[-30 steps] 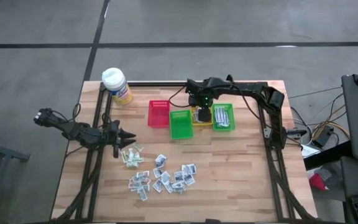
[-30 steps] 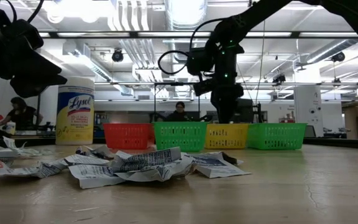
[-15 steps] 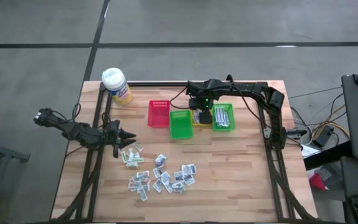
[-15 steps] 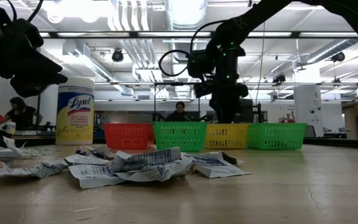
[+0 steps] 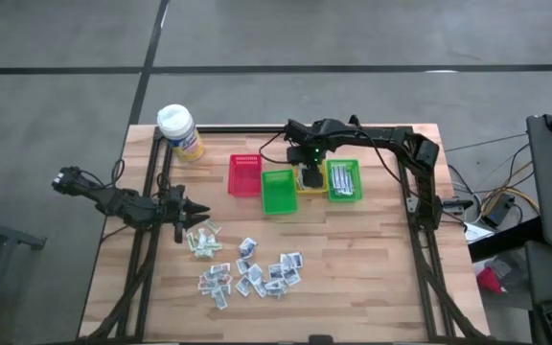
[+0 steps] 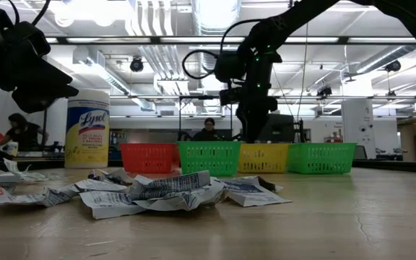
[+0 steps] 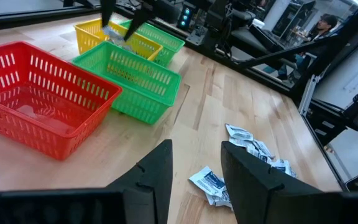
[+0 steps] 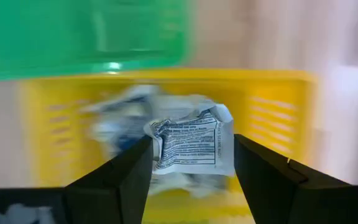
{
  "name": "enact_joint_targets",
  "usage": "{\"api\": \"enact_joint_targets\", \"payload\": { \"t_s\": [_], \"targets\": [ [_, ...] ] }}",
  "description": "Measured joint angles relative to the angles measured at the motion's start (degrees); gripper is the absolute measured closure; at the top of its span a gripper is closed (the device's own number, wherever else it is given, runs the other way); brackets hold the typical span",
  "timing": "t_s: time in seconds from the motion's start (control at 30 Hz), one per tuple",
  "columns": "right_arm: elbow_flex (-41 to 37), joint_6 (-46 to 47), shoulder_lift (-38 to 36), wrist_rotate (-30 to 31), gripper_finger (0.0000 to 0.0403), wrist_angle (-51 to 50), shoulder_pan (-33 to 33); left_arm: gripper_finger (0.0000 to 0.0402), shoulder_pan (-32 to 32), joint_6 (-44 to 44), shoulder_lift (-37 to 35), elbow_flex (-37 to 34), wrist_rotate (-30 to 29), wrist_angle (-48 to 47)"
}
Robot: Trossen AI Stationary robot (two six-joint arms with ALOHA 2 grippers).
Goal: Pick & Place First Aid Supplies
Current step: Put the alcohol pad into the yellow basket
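The desk (image 5: pixel 372 287) is the biggest thing here, and I give all places from the yellow bin (image 6: pixel 264 159). This bin stands in a row of four: one green bin (image 5: pixel 278 192) touches it on one side, a second green bin (image 5: pixel 343 180) on the other, and the red bin (image 5: pixel 244 174) is beyond the first green one. The yellow canister (image 5: pixel 180 131) stands farther out past the red bin, at the desk corner.

The loose pile of supplies (image 5: pixel 252 270) lies well apart from the yellow bin, toward the front of the desk. My left tool (image 5: pixel 199 208) waits beside this pile with its fingers apart and nothing between them.

My right tool (image 5: pixel 311 175) hangs directly over the yellow bin. A single packet (image 8: pixel 188 146) sits between its fingers and touches both, so I judge it is clenched across the packet's width.

I think the step is the placing. The next move calls for lowering a little and letting the packet go inside the yellow walls.

The room is narrow: the green bins press on both sides, and a drop off centre can land in the wrong bin. Above the row, the way back to the pile is free.
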Motion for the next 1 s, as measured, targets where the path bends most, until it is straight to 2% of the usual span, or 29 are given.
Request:
{"api": "enact_joint_targets", "payload": {
  "t_s": [0.17,0.27,0.4,0.73,1.0],
  "targets": [
    [0.08,0.19,-0.03,8.57,0.0188,0.16,-0.29,0.0271,-0.01,0.02,0.00,0.02,0.00,-0.02],
    [0.13,0.13,-0.03,9.15,0.0188,-0.32,-0.29,0.0271,0.00,0.02,0.00,0.04,0.00,-0.02],
    [0.16,-0.27,-0.03,3.73,0.0188,-1.09,-0.33,0.0271,0.00,0.02,0.00,0.07,0.00,-0.02],
    [0.17,4.15,-1.23,0.56,0.0188,-5.60,-0.25,0.0271,-0.01,0.04,0.01,0.09,0.00,-0.03],
    [0.17,10.71,-5.02,-15.30,0.0188,-8.46,1.38,0.0271,-0.01,0.33,0.02,0.09,0.02,-0.14]
  ]
}}
